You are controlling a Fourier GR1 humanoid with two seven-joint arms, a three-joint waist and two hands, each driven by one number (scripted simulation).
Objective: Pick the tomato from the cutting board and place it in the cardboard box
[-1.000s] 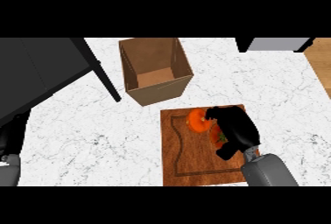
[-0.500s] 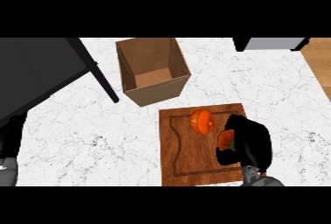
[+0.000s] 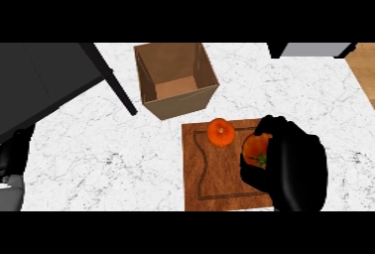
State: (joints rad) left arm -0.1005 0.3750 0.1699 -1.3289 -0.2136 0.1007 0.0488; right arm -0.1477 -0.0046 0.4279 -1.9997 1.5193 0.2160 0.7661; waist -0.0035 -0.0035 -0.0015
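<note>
A brown wooden cutting board (image 3: 219,183) lies on the white marble counter. My right hand (image 3: 293,168) is over its right half, fingers curled round an orange-red tomato (image 3: 256,147) whose green stem shows at the palm's edge. A second round orange-red fruit (image 3: 220,132) sits free on the board's far edge, left of the hand and apart from it. The open cardboard box (image 3: 183,103) stands upright just beyond the board, to its upper left. My left hand (image 3: 15,154) shows as a dark shape at the view's left edge.
A dark cabinet (image 3: 44,79) with a black slanted bar (image 3: 110,79) fills the upper left. A grey object (image 3: 315,49) sits at the counter's far right corner, and wooden floor (image 3: 364,74) shows past the right edge. Bare marble (image 3: 102,154) lies left of the board.
My right hand has drawn back toward me and to the right, off the round orange fruit, which now shows fully. The stemmed tomato stays in its curled fingers.
</note>
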